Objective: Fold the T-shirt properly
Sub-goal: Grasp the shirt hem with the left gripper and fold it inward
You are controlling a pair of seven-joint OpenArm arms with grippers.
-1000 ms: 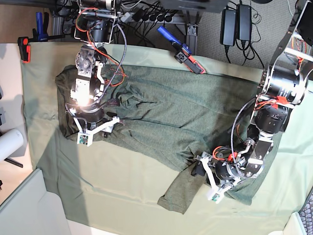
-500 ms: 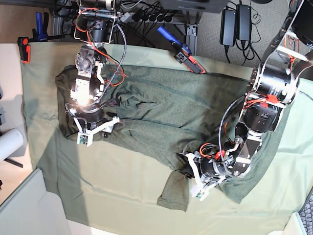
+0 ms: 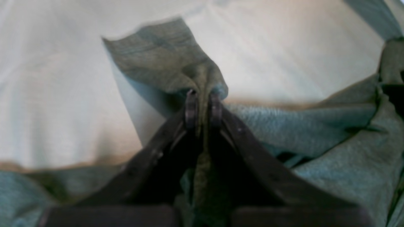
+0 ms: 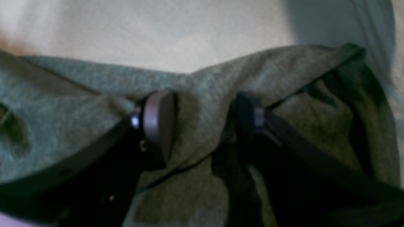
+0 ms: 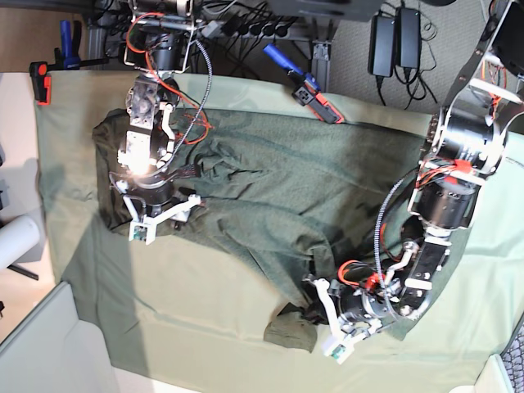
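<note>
Where left hand [image 3: 203, 105] pinches — T-shirt [image 3: 176, 63]

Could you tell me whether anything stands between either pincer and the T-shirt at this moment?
Nothing visible does. The left pincer is shut directly on a fold of the T-shirt, and the right pincer stands open with its fingers down on the cloth.

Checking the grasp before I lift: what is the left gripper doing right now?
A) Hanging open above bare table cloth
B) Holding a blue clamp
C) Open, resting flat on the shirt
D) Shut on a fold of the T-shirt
D: in the left wrist view the left gripper has its jaws closed together with a ridge of the T-shirt pinched between them, bunched up over the table cloth.
</note>
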